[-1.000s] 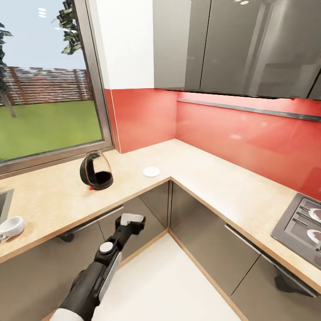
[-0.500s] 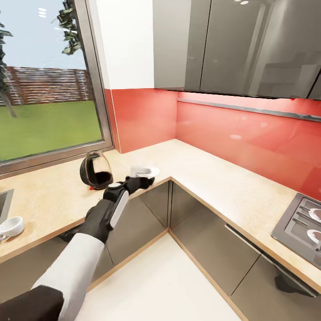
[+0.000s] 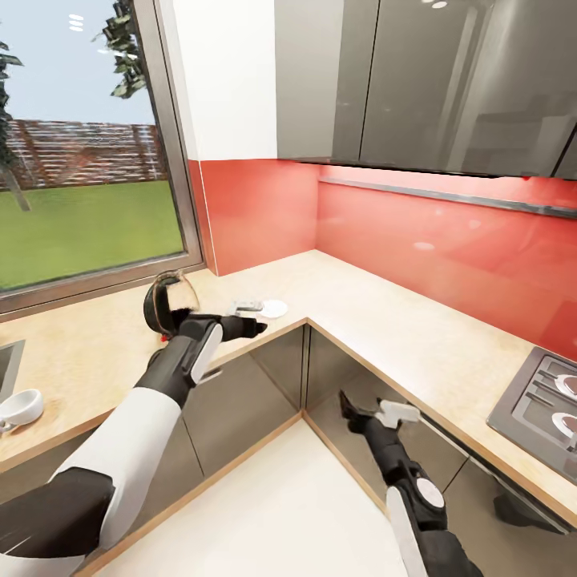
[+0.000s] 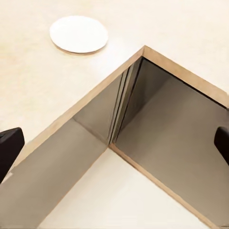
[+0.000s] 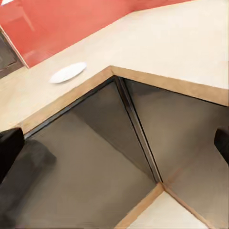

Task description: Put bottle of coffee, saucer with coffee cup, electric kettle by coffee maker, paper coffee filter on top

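Observation:
The white saucer [image 3: 275, 308] lies on the kitchen countertop [image 3: 385, 336] near its inner corner. My left gripper [image 3: 251, 316] hovers open just left of the saucer, over the counter's front edge, with nothing between its fingers. The left wrist view shows the saucer [image 4: 78, 34] ahead of the spread fingertips [image 4: 9, 148]. The dark glass electric kettle [image 3: 163, 304] stands behind my left forearm, partly covered by it. The white coffee cup [image 3: 20, 407] sits at the far left of the counter. My right gripper [image 3: 375, 406] is open, low in front of the grey cabinet fronts; its view includes the saucer [image 5: 68, 72].
A gas hob [image 3: 545, 409] is set into the counter at the right. A sink edge [image 3: 6, 365] shows at far left. Red backsplash, grey wall cabinets and a window line the back. White floor [image 3: 280, 513] lies in the corner between the cabinet runs.
My left arm has risen from below the counter edge and reached forward to beside the saucer. My right arm has come up into the head view.

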You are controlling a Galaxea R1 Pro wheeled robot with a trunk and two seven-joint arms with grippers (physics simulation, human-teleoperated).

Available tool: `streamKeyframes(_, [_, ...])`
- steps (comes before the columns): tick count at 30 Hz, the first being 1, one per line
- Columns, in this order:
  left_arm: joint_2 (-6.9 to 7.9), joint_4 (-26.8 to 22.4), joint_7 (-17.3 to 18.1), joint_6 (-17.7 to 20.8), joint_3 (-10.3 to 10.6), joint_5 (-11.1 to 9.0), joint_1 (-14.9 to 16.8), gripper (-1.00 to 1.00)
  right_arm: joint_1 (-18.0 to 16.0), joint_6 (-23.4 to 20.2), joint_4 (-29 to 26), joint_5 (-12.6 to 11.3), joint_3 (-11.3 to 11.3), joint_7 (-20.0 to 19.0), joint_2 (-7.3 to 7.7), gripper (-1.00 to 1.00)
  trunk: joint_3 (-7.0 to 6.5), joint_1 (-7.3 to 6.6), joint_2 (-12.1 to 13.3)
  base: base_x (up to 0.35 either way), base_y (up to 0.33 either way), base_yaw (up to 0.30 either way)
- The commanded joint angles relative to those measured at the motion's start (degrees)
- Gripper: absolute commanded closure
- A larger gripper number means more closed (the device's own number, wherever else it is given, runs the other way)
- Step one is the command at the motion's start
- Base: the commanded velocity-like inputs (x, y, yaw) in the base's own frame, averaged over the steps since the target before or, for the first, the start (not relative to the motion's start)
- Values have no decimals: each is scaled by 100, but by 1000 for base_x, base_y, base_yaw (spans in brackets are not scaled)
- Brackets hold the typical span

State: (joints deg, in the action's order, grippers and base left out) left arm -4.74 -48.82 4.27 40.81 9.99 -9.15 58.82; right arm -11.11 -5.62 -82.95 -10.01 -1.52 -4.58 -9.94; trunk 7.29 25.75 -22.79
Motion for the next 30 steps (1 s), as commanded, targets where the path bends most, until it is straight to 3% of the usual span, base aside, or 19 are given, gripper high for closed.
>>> streamKeyframes(1, [13,-5,-7,26,11,-41,-4,-100,-152,-68,-158,-157,-29,-36,-6,-100,14,3,-13,0,0,0])
streamKeyframes(3, [13,-5,-5,24,25,-42,-8,-100,-597,-198,-228,-241,-37,-24,-6,-100,14,3,-13,0,0,0])
streamKeyframes(5, [20,3,-4,29,13,-55,-10,-100,-1234,-680,-144,-270,-96,-15,-6,-100,14,3,-13,0,0,0])
streamKeyframes(8, [24,35,-1,25,6,-124,-10,-100,-2283,-1394,272,-285,-445,-10,-6,-100,14,3,-13,0,0,0])
streamKeyframes(11, [29,35,3,30,-6,-228,-11,-100,-3314,-1903,1032,-298,-844,-33,18,-100,14,3,-13,0,0,0])
streamKeyframes(14, [39,28,4,36,-5,-410,-11,-100,-3916,-2527,1668,-506,-1043,-146,341,-100,14,3,-13,0,0,0])
streamKeyframes(15, [43,29,4,38,2,-538,-11,-100,-4079,-2957,1893,-883,-1095,-406,483,-100,14,3,-13,0,0,0])
streamKeyframes(17, [47,43,8,40,11,-718,-16,-100,-4194,-3451,2191,-1587,-1115,-1081,708,-100,14,3,-13,0,0,0])
streamKeyframes(18, [45,50,8,41,16,-788,-18,-100,-4222,-3581,2297,-1812,-1102,-1429,899,-100,14,3,-13,0,0,0])
streamKeyframes(19, [45,52,8,41,19,-814,-18,-100,-4232,-3630,2340,-1894,-1097,-1569,993,-100,14,3,-13,0,0,0])
streamKeyframes(25, [43,80,12,33,21,-860,-19,-100,-4250,-3715,2701,-1976,-1089,-1809,1231,-100,14,3,-13,61,0,0])
streamKeyframes(30, [37,83,13,25,21,-860,-19,-100,-4250,-3717,2942,-1977,-1087,-1821,1246,-100,14,3,-13,306,0,0])
